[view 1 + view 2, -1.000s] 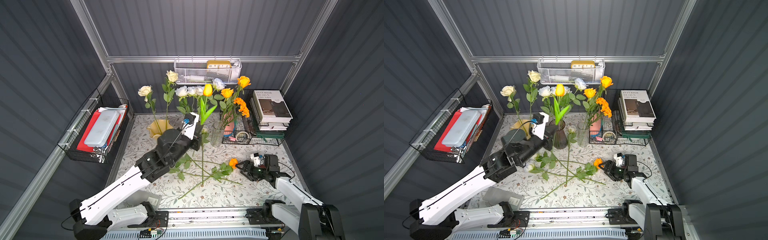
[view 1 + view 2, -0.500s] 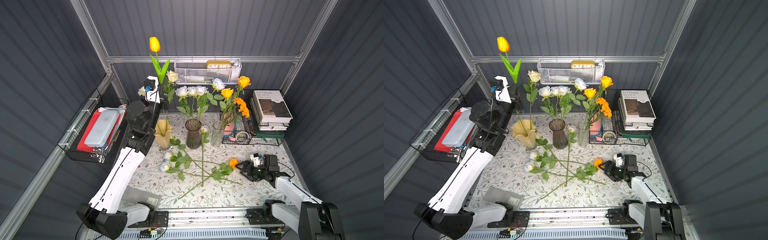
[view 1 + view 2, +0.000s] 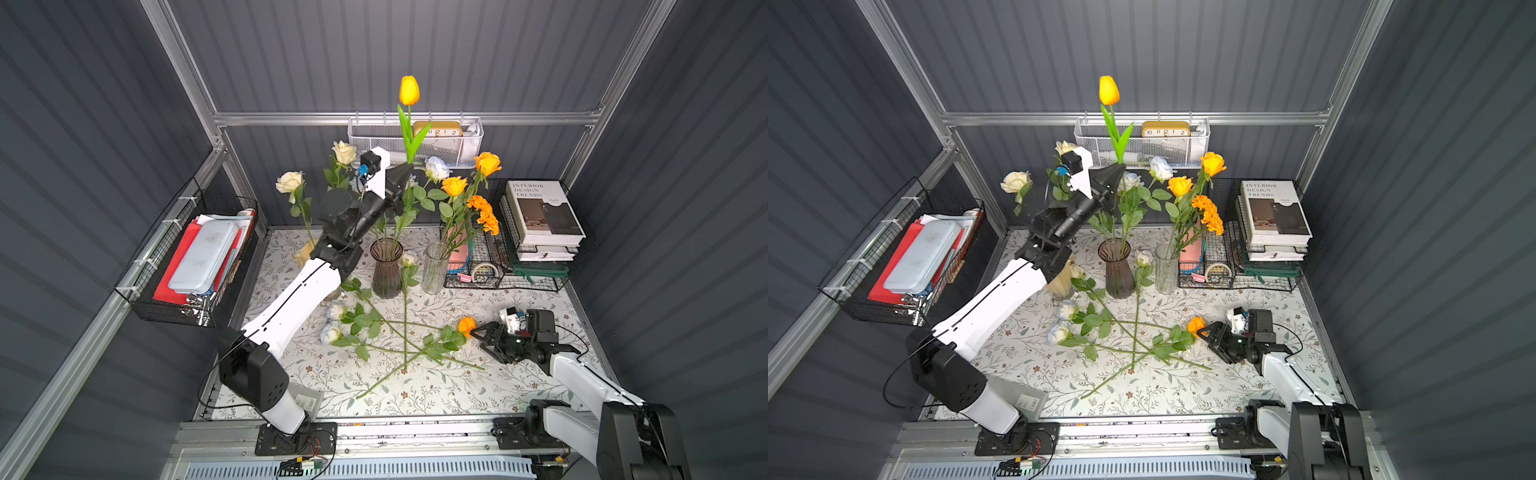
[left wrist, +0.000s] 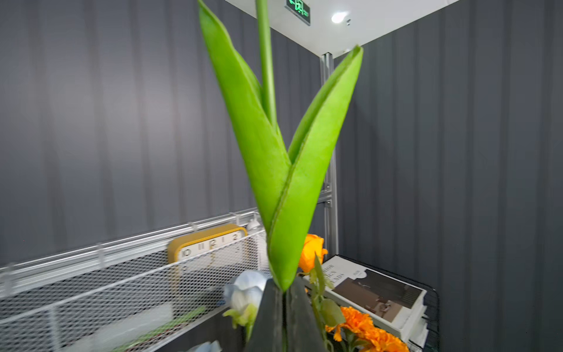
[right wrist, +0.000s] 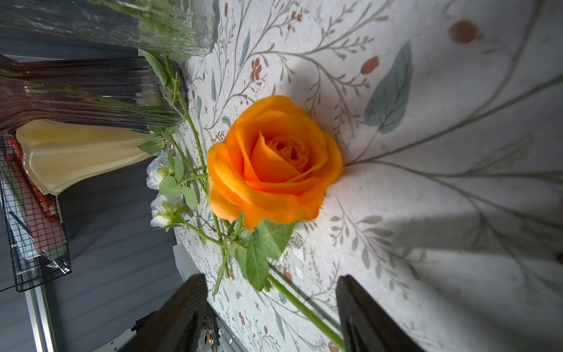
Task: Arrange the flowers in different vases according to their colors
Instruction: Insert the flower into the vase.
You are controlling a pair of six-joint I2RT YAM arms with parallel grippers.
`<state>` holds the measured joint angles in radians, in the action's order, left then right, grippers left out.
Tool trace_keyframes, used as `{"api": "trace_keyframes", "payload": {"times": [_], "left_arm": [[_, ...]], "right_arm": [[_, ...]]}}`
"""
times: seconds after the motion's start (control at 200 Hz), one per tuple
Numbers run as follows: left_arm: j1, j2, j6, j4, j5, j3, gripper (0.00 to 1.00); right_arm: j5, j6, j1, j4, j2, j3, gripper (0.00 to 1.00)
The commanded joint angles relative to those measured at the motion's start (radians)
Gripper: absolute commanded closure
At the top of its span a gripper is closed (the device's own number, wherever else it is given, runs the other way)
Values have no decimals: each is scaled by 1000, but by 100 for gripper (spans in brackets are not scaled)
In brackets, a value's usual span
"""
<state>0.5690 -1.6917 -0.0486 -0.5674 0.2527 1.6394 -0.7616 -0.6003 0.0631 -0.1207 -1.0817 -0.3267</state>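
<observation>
Yellow-orange bloom on the tulip (image 3: 409,90), vivid green leaves rising from the black jaws of the left gripper (image 4: 285,292). Beyond those jaws, gold-framed clock (image 4: 210,243) in a white mesh basket (image 4: 91,289). Rich orange rose (image 5: 274,161) just ahead of the black jaws of the right gripper (image 5: 271,279), green stem between them. Underneath, off-white tablecloth (image 5: 426,91): grey-green sprigs, rust-brown blossoms. Further ahead, white roses (image 5: 158,173), smoky purple vase (image 5: 76,91), pale yellow vase (image 5: 76,152).
</observation>
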Motion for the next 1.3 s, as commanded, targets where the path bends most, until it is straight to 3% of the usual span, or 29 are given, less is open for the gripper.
{"api": "trace_keyframes", "payload": {"times": [0.0,0.245,1.041,1.096,1.136,1.296], "left_arm": [[-9,-92,-128,-166,82,57,100],[21,-247,-201,-267,119,111,100],[69,-355,-194,-410,105,-80,100],[70,-360,-189,-401,98,-90,92],[71,-360,-181,-381,92,-95,77],[85,-291,-136,-311,30,-151,36]], "right_arm": [[5,19,-5,-6,-3,-15,28],[4,21,-3,-2,-12,-16,28],[5,21,-4,-2,-14,-17,28],[5,22,-4,-2,-12,-17,28],[5,21,-4,-2,-11,-15,28],[4,22,-6,-2,-7,-15,28]]}}
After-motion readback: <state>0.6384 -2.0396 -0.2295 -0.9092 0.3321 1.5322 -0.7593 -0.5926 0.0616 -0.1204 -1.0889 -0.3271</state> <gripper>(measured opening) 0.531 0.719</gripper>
